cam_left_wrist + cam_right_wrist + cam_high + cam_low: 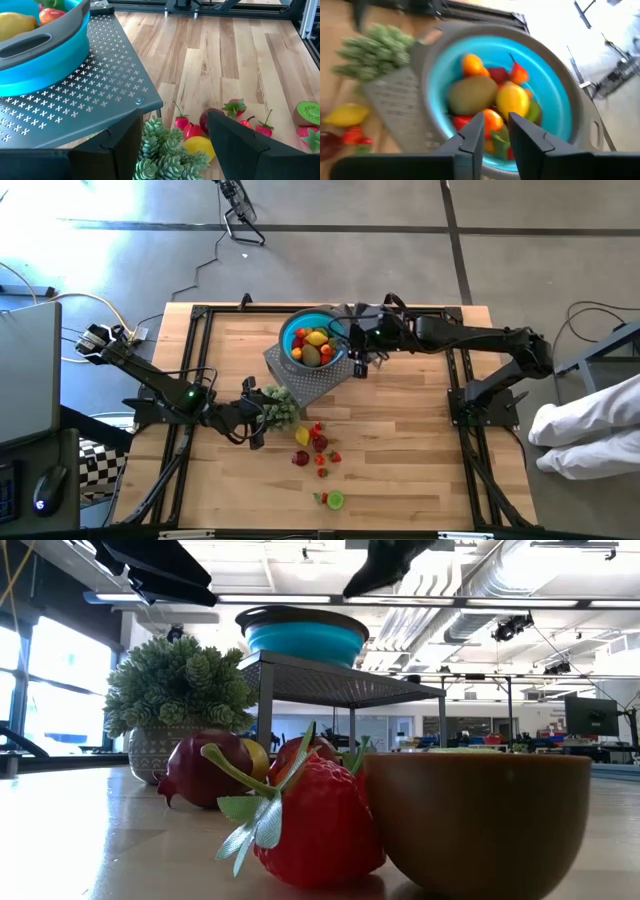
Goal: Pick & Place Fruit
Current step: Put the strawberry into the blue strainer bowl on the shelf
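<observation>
Now the right hand [358,366] hangs over the blue bowl [296,332] with fingers slightly apart and empty, so it should rise straight, while more fruit [318,442] waits on the bench [420,440].

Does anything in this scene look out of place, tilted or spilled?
Nothing looks spilled or damaged. The blue bowl sits level on the perforated metal stand, full of fruit. More fruit pieces lie loose on the table, apparently awaiting pickup.
</observation>
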Controlling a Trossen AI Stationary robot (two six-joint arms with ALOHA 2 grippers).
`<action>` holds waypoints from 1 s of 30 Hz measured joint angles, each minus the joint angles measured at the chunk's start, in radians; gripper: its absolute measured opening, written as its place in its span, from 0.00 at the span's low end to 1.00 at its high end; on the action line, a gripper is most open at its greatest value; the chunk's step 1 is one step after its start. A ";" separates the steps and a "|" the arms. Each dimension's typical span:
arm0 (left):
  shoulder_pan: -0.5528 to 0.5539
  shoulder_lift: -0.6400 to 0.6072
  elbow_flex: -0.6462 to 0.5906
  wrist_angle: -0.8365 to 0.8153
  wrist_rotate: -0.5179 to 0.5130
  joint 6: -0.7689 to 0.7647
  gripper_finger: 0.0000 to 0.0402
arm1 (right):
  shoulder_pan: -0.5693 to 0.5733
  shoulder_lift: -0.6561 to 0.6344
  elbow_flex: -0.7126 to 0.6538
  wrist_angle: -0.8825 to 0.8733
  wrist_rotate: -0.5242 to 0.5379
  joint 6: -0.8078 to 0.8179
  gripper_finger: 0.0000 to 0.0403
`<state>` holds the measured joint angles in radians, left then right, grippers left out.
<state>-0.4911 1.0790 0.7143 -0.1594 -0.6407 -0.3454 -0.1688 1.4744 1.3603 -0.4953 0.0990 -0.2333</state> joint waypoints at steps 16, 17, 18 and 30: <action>0.000 0.000 0.000 0.008 0.001 0.000 0.54 | 0.255 -0.058 0.000 -0.141 0.005 0.139 0.01; 0.000 0.000 0.000 0.008 0.001 0.000 0.54 | 0.278 -0.058 -0.004 -0.143 0.009 0.152 0.01; 0.000 0.000 0.000 0.008 0.001 0.000 0.54 | 0.297 -0.059 -0.013 -0.138 0.007 0.161 0.01; 0.000 0.000 0.000 0.010 0.068 -0.011 0.54 | 0.552 -0.058 -0.159 0.025 0.173 0.368 0.01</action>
<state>-0.4911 1.0790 0.7143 -0.1497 -0.5726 -0.3562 0.3830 1.4166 1.2012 -0.4708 0.2717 0.1343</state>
